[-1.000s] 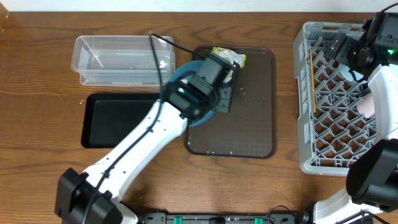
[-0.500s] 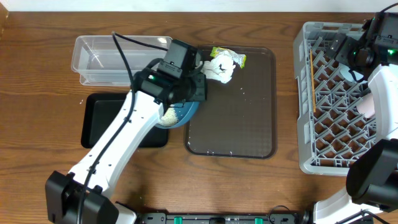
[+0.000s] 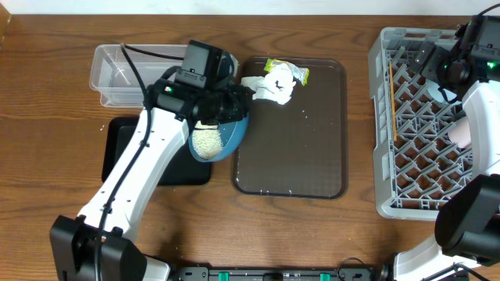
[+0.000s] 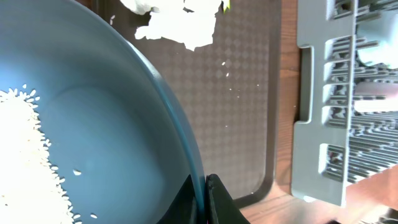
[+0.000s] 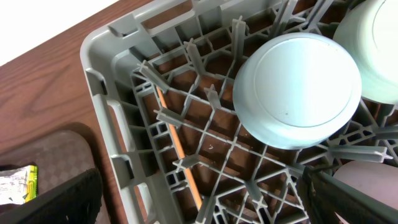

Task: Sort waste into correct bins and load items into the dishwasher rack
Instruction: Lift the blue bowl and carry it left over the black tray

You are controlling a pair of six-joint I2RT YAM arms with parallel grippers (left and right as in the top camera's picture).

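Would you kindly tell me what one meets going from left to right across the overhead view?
Clear plastic rectangular tub → dark brown rectangular serving tray → large grey plastic lattice dishwasher rack.

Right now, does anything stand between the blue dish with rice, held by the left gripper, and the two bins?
Nothing visible does. The left gripper holds the blue dish by its rim over the right end of the black tray, next to the clear tub. Only the left arm itself crosses over the black tray.
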